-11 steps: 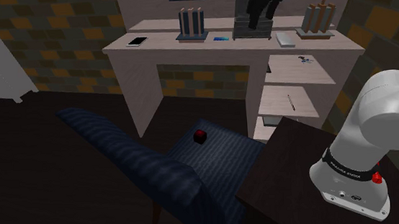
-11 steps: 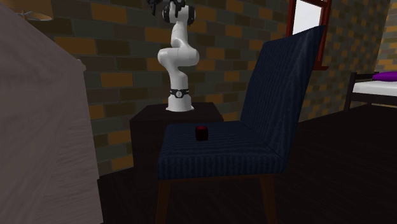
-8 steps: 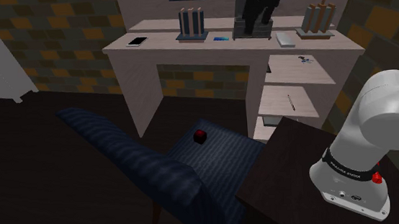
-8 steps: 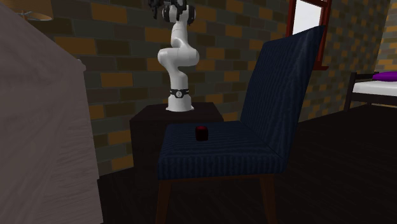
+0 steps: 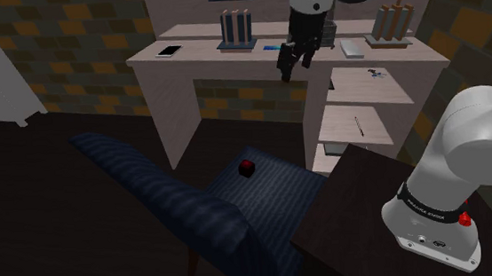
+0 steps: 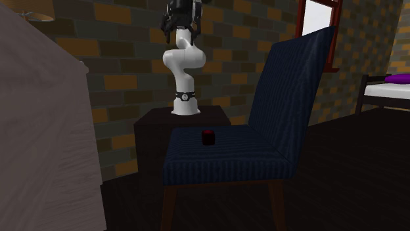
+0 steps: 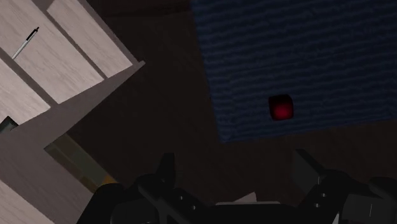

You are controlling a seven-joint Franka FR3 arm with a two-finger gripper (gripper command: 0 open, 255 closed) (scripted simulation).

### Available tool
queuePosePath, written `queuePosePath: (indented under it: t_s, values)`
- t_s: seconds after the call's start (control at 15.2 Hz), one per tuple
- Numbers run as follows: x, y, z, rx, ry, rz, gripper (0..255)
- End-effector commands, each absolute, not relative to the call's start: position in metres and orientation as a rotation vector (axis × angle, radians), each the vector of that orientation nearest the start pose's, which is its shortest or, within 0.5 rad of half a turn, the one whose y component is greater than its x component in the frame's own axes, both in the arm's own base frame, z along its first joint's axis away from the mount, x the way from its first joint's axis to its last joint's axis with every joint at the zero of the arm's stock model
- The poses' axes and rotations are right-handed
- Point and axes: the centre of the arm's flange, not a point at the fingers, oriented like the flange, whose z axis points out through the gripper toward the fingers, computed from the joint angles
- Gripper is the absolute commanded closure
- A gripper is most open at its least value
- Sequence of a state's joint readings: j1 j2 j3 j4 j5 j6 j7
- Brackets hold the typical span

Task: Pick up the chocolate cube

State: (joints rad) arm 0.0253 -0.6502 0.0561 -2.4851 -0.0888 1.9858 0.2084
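The cube (image 5: 247, 167) is small, dark with a red glow, and rests on the seat of a dark blue chair (image 5: 270, 193). In the second exterior view the cube (image 6: 207, 136) sits away from the seat's backrest, close to the arm's stand. My black gripper (image 5: 292, 65) hangs high in the air in front of the desk top, well above the cube and apart from it. Its fingers stand apart, open, with nothing between them. From the wrist, the cube (image 7: 280, 107) lies far ahead of the gripper (image 7: 235, 167), on the seat (image 7: 318, 51), nearer one finger's side.
A pale desk (image 5: 221, 59) with side shelves (image 5: 359, 120) stands behind the chair; small items line its top and a pen (image 5: 357, 125) lies on a shelf. The chair's tall backrest (image 6: 292, 85) rises beside the seat. The dark stand (image 5: 356, 209) adjoins the seat.
The gripper has come down from near the shoulder view's top edge and moved left, now hanging in front of the desk top. The cube has not moved.
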Motion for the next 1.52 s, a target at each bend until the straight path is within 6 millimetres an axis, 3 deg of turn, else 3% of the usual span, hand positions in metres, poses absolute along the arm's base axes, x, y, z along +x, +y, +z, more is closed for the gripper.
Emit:
queuePosePath:
  t_s: [0.0,1.45]
  values:
    - [0.377,0.033,0.499,-3.219,0.172,-0.26,0]
    - [0.466,0.123,0.238,-3.197,0.169,-0.162,0]
